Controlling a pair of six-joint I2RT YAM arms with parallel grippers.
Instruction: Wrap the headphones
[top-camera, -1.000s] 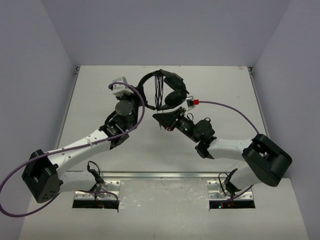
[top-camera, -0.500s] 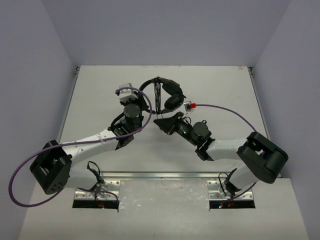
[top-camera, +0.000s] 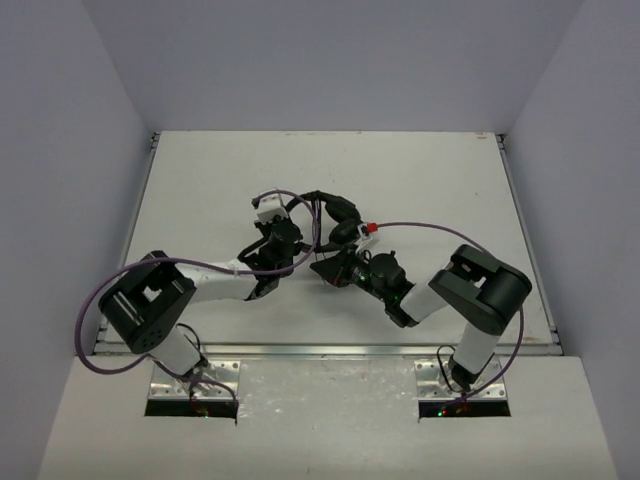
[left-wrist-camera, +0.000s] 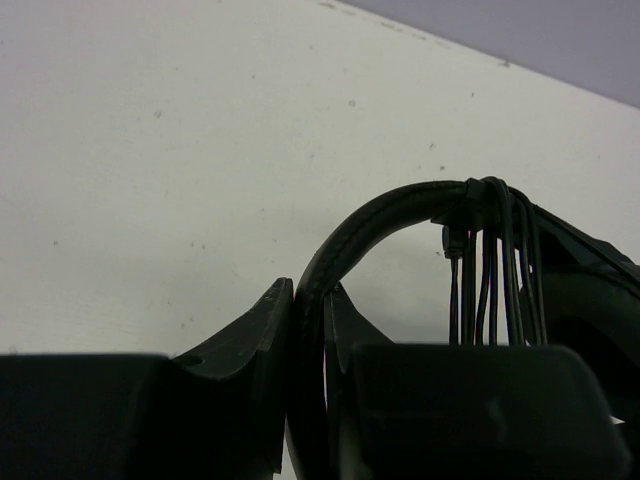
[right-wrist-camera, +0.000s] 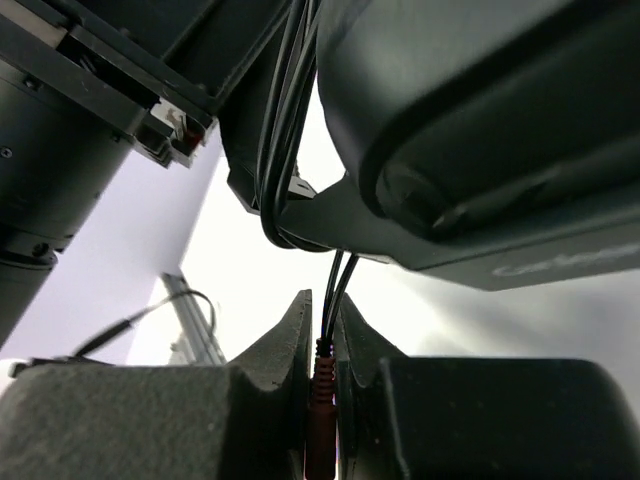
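The black headphones (top-camera: 336, 212) hang just above the table's middle, held between both arms. My left gripper (top-camera: 292, 230) is shut on the thin curved headband (left-wrist-camera: 370, 225). The fingertips (left-wrist-camera: 270, 310) pinch it from both sides. Several turns of thin black cable (left-wrist-camera: 490, 270) are wound round the headband, beside an earcup (left-wrist-camera: 590, 300). My right gripper (top-camera: 326, 266) sits right below the earcups. In the right wrist view it (right-wrist-camera: 320, 305) is shut on the cable's dark red plug (right-wrist-camera: 320, 385). Two cable strands (right-wrist-camera: 335, 275) rise from the plug to the earcup (right-wrist-camera: 470, 110).
Thick purple robot cables (top-camera: 130, 275) (top-camera: 440, 228) loop off both arms. The white table (top-camera: 200, 170) is walled at the back and both sides, with a metal rail (top-camera: 330, 350) along its near edge. The left arm's body (right-wrist-camera: 60, 130) is close above my right gripper.
Both arms have folded back toward the near edge, bringing the headphones closer in and lower. The left grip has held throughout.
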